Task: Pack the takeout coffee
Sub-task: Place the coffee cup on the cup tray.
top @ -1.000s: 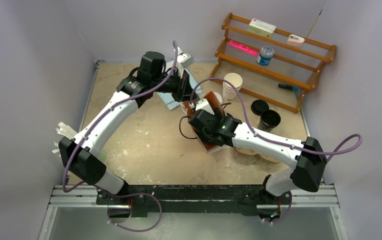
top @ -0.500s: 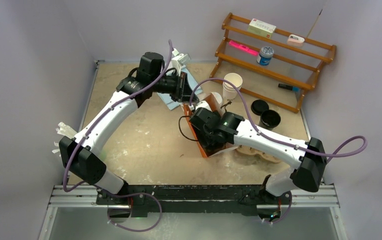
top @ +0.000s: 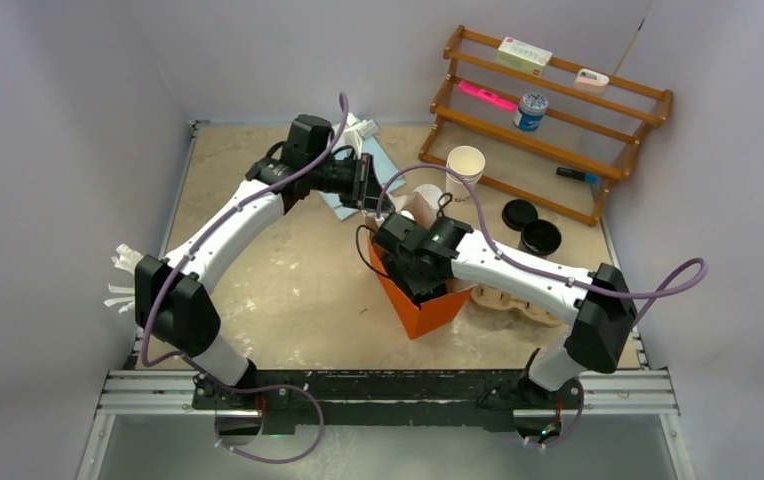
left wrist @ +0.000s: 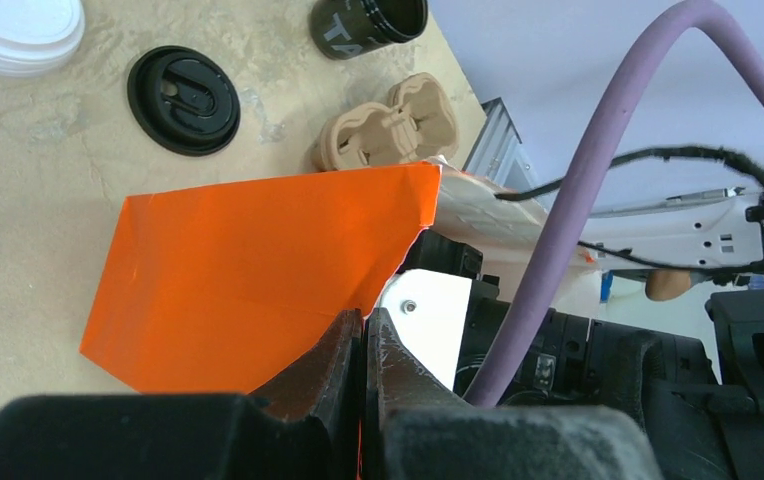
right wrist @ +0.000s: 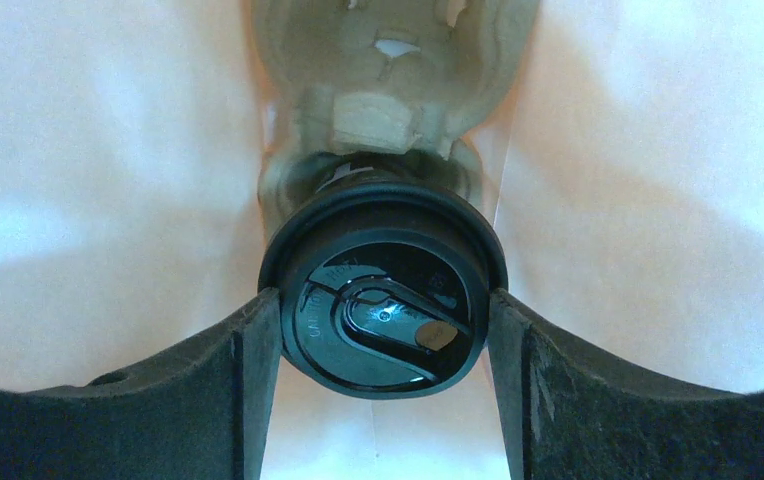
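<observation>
**Top view.** The right gripper (top: 421,276) reaches down into the mouth of the upright orange bag (top: 430,315) at mid-table, so its fingers and anything between them are hidden here. The left gripper (top: 365,187) sits at the bag's 11 o'clock, at its far rim. A loose black lid (top: 519,213) lies flat at the bag's 2 o'clock, well apart from it. An open black cup (top: 540,238) stands just beside the lid, at the lid's 4 o'clock. Stacked white cups (top: 465,165) stand at the bag's 1 o'clock. A pulp carrier (top: 518,300) lies at its 3 o'clock, partly under the right forearm. The labels on the wooden rack (top: 558,125) at the far right are too small to read.

**Left wrist.** The left gripper (left wrist: 363,350) is clenched on the orange bag (left wrist: 248,280), its fingers pressed together with the bag's edge pinched between them. The black lid (left wrist: 182,86) lies at 11 o'clock of the fingers. The black cup (left wrist: 368,20) is at 12 o'clock, showing the white letters "TA". The pulp carrier (left wrist: 388,130) lies between that cup and the bag.

**Right wrist.** The right gripper (right wrist: 383,322) grasps a lidded cup (right wrist: 383,290), its fingers touching the lid's rim at 9 and 3 o'clock. The cup sits in a moulded pulp tray (right wrist: 398,90), whose empty well is at 12 o'clock. The bag's pale lining rises on both sides. The raised lettering on the lid cannot be read.
</observation>
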`<state>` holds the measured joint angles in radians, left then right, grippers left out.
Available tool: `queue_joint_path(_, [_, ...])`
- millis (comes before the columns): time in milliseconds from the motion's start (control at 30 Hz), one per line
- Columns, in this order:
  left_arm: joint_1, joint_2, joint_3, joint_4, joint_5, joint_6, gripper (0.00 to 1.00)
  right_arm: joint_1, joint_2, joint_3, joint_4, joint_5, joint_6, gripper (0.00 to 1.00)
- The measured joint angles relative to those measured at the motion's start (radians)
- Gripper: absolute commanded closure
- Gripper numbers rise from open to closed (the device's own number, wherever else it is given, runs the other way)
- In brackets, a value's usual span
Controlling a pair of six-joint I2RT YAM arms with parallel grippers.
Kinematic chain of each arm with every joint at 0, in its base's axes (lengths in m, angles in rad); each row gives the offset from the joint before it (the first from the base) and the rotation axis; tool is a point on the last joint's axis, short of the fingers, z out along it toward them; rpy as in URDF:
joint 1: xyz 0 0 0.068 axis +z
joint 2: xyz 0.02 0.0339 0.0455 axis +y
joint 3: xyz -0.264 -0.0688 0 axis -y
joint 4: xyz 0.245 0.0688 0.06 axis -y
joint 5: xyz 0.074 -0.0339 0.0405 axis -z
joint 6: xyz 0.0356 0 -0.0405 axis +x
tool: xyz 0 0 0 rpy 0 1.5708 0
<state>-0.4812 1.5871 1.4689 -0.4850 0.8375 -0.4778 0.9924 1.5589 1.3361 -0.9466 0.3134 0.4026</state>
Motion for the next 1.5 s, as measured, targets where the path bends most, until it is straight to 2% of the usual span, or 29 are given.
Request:
queue_joint_path(400, [-0.004, 0.027, 0.05, -0.063, -0.074, 0.081, 1.0, -0.032, 0.002, -0.071, 0.117, -0.048, -0.026, 1.0])
queue_joint_path(767, [-0.024, 0.031, 0.08, -0.082, -0.075, 0.117, 1.0, -0.044, -0.062, -0.216, 0.304, -0.048, -0.029, 1.0])
queue_joint_path(1033, [-0.023, 0.036, 0.084, -0.085, -0.088, 0.132, 1.0, -0.049, -0.06, -0.244, 0.383, -0.042, -0.026, 1.0])
queue_joint_path(1133, [-0.023, 0.036, 0.084, -0.086, -0.091, 0.139, 1.0, -0.049, -0.061, -0.214, 0.351, -0.041, -0.021, 0.93])
queue_joint_path(1267, [-0.022, 0.036, 0.084, -0.089, -0.107, 0.156, 1.0, -0.045, -0.022, -0.119, 0.225, -0.043, -0.016, 0.89])
queue_joint_path(1333, [-0.017, 0.036, 0.085, -0.103, -0.117, 0.166, 1.0, -0.043, 0.007, -0.059, 0.139, -0.045, -0.01, 0.84])
queue_joint_path(1433, [-0.013, 0.036, 0.086, -0.109, -0.123, 0.174, 1.0, -0.043, 0.028, -0.003, 0.056, -0.047, -0.01, 0.66])
queue_joint_path(1500, [-0.013, 0.036, 0.091, -0.11, -0.122, 0.175, 1.0, -0.042, 0.029, 0.016, 0.023, -0.047, -0.01, 0.48])
